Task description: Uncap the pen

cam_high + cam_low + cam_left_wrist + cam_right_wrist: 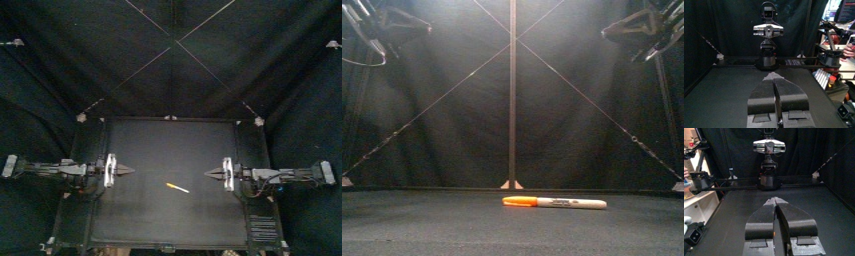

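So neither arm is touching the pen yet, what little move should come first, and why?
Probably the right gripper should open and reach down to the pen: it lies untouched on the table, cap on, nearer that gripper than the left gripper, and both are shut.

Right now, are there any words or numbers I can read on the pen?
The pen: dark print runs along its pale barrel, but it is too small and blurred to read.
The orange cap: no writing shows on it.
No other words can be read.
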{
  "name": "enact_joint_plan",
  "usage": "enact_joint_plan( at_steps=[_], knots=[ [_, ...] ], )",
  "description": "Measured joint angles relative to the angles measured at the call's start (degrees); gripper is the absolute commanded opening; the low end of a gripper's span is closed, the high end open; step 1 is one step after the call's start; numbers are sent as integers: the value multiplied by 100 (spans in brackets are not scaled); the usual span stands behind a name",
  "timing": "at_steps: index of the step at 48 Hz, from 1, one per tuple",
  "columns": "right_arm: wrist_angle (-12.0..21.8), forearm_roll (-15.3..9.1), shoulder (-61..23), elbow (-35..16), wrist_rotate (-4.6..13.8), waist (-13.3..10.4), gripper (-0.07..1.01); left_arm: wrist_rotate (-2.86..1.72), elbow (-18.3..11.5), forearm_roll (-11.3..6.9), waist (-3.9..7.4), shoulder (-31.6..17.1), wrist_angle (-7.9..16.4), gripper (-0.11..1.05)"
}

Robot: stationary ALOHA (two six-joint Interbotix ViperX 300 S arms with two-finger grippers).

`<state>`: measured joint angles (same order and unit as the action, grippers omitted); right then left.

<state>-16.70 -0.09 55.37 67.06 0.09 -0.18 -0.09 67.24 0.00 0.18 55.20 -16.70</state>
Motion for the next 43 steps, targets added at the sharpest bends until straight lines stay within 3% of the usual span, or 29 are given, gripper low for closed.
enact_joint_plan(
  at_steps=[2,3,4,5,7,11,14,17,24,35,40,43],
  knots=[
    [-9,9,-9,18,-9,9,0,18,53,0,18,-70,-53,-5],
    [0,53,-114,53,79,18,3,35,105,0,18,-158,-79,-3],
    [0,79,-316,79,141,35,5,18,149,0,26,-325,-79,-1],
    [9,132,-527,79,158,53,8,35,149,0,26,-527,-88,0],
    [18,316,-958,44,334,70,16,26,149,0,35,-817,-97,2],
    [202,888,-2162,-229,686,114,47,26,44,18,88,-1380,-105,4],
    [571,1178,-2962,-519,712,176,75,35,-62,26,167,-1802,-105,6],
    [861,1230,-3639,-870,712,272,90,35,-132,18,290,-2145,-105,8],
    [1354,896,-4922,-1608,703,316,89,26,-211,26,404,-2637,-105,15],
    [1846,571,-5915,-2118,703,308,87,35,-229,26,431,-2725,-105,15],
    [1907,501,-6012,-2136,703,308,71,35,-229,26,439,-2742,-105,20],
    [1916,492,-6021,-2136,712,308,58,35,-237,35,431,-2795,-105,34]
  ],
)
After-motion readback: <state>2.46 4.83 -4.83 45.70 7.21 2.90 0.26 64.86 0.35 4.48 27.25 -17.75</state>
